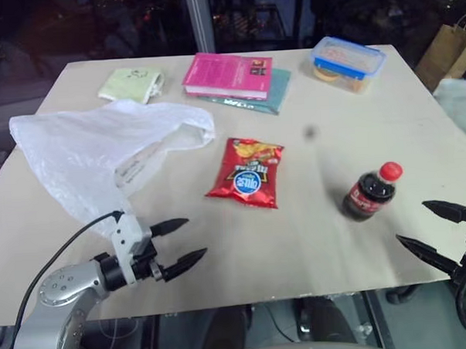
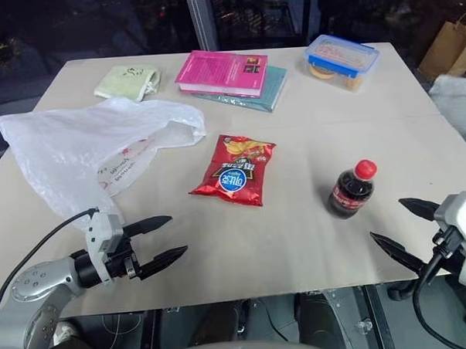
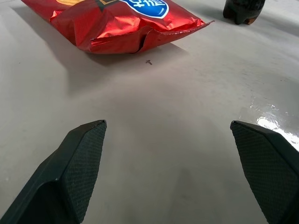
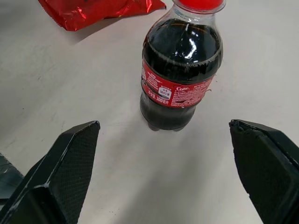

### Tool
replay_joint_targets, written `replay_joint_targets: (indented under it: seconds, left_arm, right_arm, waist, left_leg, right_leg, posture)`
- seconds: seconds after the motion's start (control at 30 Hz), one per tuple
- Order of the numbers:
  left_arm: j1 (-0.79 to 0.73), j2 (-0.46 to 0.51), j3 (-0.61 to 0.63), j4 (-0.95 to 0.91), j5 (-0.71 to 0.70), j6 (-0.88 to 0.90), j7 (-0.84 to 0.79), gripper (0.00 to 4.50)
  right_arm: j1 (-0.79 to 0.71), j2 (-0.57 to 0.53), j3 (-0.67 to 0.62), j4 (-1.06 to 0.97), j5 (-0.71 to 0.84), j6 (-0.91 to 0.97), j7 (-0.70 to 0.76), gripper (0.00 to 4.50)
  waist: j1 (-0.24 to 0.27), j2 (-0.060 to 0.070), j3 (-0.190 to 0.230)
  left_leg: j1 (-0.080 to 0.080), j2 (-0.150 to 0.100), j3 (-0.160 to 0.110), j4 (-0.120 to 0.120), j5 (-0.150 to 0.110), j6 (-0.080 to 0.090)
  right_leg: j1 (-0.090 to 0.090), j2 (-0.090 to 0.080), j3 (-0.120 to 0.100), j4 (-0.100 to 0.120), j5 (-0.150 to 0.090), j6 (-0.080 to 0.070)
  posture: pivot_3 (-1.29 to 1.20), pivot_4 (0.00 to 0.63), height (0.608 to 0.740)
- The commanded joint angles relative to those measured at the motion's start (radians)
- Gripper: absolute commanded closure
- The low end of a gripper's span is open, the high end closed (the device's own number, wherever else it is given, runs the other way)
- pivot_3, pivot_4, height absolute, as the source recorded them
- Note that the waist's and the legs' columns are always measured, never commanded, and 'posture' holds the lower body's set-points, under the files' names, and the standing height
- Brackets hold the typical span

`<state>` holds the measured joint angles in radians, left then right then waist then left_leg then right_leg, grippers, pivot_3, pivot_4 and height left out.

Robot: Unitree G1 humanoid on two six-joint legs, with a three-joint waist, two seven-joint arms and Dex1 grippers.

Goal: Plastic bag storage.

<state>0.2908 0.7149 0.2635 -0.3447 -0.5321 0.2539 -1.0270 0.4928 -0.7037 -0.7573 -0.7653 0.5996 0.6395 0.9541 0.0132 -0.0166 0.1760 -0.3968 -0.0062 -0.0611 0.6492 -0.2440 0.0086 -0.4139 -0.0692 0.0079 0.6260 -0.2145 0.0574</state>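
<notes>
Plastic bag (image 1: 93, 153) lies crumpled on the table's (image 1: 313, 233) left side, untouched. Left gripper (image 1: 179, 244) hovers just below it, jaws wide (probably first to reach), while right gripper (image 2: 396, 228) waits, spread empty, near the cola bottle (image 1: 371, 190)

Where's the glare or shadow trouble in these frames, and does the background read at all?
Left wrist view: bright glare patch on the table; soft shadow under the snack packet. Right wrist view: highlights on the cola bottle. Left eye view: a dark smudge hangs over the table between the packet and the lunch box; beyond the table it's near black.
</notes>
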Motion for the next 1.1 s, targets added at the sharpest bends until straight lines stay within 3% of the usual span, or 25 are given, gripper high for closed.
replay_joint_targets:
  seconds: [0.03, 0.2, 0.27, 0.43, 0.57, 0.7, 0.83, 0.97, 1.1]
  left_arm:
    - [-0.001, -0.019, 0.023, -0.062, -0.023, 0.001, 0.038, 0.06]
    - [-0.057, -0.081, 0.053, -0.152, -0.096, 0.101, 0.208, 0.06]
    - [-0.13, -0.124, 0.065, -0.178, -0.09, 0.139, 0.345, 0.06]
    - [-0.329, -0.134, 0.071, -0.133, 0.065, 0.173, 0.582, 0.06]
    - [-0.381, -0.079, 0.051, -0.089, 0.192, 0.162, 0.634, 0.06]
    - [-0.359, -0.072, 0.052, -0.089, 0.259, 0.108, 0.64, 0.06]
    - [-0.244, -0.121, 0.123, -0.172, 0.297, 0.041, 0.678, 0.06]
    - [-0.004, -0.213, 0.206, -0.347, 0.244, 0.103, 0.683, 0.06]
    - [-0.015, -0.171, 0.201, -0.353, 0.376, 0.179, 0.759, 0.06]
  right_arm:
    - [0.003, -0.002, 0.022, 0.005, -0.02, -0.055, -0.007, 0.0]
    - [-0.012, 0.017, 0.04, 0.017, -0.011, -0.111, -0.024, 0.0]
    - [-0.008, 0.053, 0.003, -0.017, 0.088, -0.129, -0.015, 0.0]
    - [-0.007, 0.072, -0.042, -0.114, 0.305, -0.138, -0.044, 0.0]
    - [-0.005, 0.012, 0.013, -0.171, 0.274, -0.142, -0.052, 0.0]
    - [-0.035, -0.019, 0.107, -0.232, 0.263, -0.142, -0.107, 0.0]
    - [-0.077, -0.039, 0.207, -0.253, 0.223, -0.139, -0.155, 0.0]
    - [-0.153, -0.075, 0.322, -0.244, 0.211, -0.128, -0.166, 0.0]
    - [-0.262, -0.084, 0.443, -0.193, 0.17, -0.137, -0.173, 0.0]
  waist:
    - [0.0, 0.0, 0.0]
    - [0.001, 0.0, 0.0]
    - [0.003, 0.0, 0.0]
    - [0.001, -0.001, 0.0]
    - [-0.008, -0.001, -0.001]
    - [-0.006, -0.002, -0.001]
    - [-0.003, -0.002, -0.001]
    - [-0.01, -0.005, -0.002]
    - [0.01, -0.007, -0.002]
  left_leg:
    - [0.0, 0.0, 0.0, 0.0, 0.0, 0.0]
    - [0.001, 0.001, 0.0, 0.001, 0.0, 0.0]
    - [0.001, 0.001, 0.0, 0.001, 0.0, 0.0]
    - [0.002, 0.0, 0.0, 0.002, 0.0, 0.0]
    - [0.004, 0.0, 0.002, 0.002, 0.0, 0.0]
    - [0.003, 0.0, 0.002, 0.002, 0.0, 0.0]
    - [0.003, 0.0, 0.004, 0.002, 0.0, 0.0]
    - [0.003, 0.001, 0.003, 0.002, 0.0, 0.0]
    - [0.004, 0.002, 0.004, 0.003, -0.002, 0.001]
  right_leg:
    - [0.0, 0.0, 0.0, 0.0, 0.0, 0.0]
    - [0.0, 0.0, 0.0, 0.0, 0.0, 0.0]
    - [0.0, 0.001, 0.0, 0.001, 0.0, 0.001]
    - [0.002, 0.004, 0.001, 0.001, 0.003, 0.005]
    - [0.002, 0.006, 0.005, 0.002, 0.003, 0.005]
    - [0.002, 0.006, 0.005, 0.001, 0.003, 0.004]
    - [0.002, 0.005, 0.006, 0.001, 0.002, 0.002]
    - [0.001, 0.005, 0.006, 0.001, 0.003, -0.001]
    - [0.002, 0.005, 0.006, 0.001, 0.001, 0.001]
  posture:
    - [0.0, 0.15, 0.74]
    - [0.0, 0.15, 0.74]
    - [0.0, 0.15, 0.74]
    - [0.0, 0.15, 0.74]
    - [0.0, 0.15, 0.74]
    - [0.0, 0.15, 0.74]
    - [0.0, 0.15, 0.74]
    - [0.0, 0.15, 0.74]
    - [0.0, 0.15, 0.74]
